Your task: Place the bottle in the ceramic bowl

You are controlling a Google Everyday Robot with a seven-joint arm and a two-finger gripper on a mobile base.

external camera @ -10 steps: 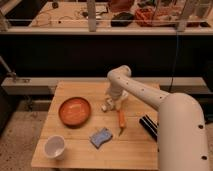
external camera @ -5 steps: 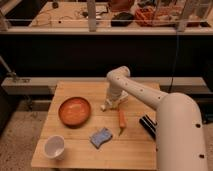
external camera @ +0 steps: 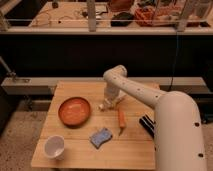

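The orange-brown ceramic bowl (external camera: 75, 111) sits on the left half of the wooden table (external camera: 135, 150). My gripper (external camera: 106, 102) reaches down over the table just right of the bowl's far rim. The small white bottle (external camera: 102, 106) shows at the gripper's tip, low over the table, between the bowl and the carrot. I cannot tell whether the bottle rests on the wood or is lifted. The bowl looks empty.
An orange carrot (external camera: 121, 119) lies right of the bowl. A blue sponge (external camera: 101, 137) lies in front of the bowl. A white cup (external camera: 54, 146) stands at the front left corner. A black ribbed bar (external camera: 146, 125) lies at the right, beside my arm (external camera: 175, 125).
My gripper has shifted a little to the left, toward the bowl, with the white bottle staying at its tip. Nothing else on the table has moved.
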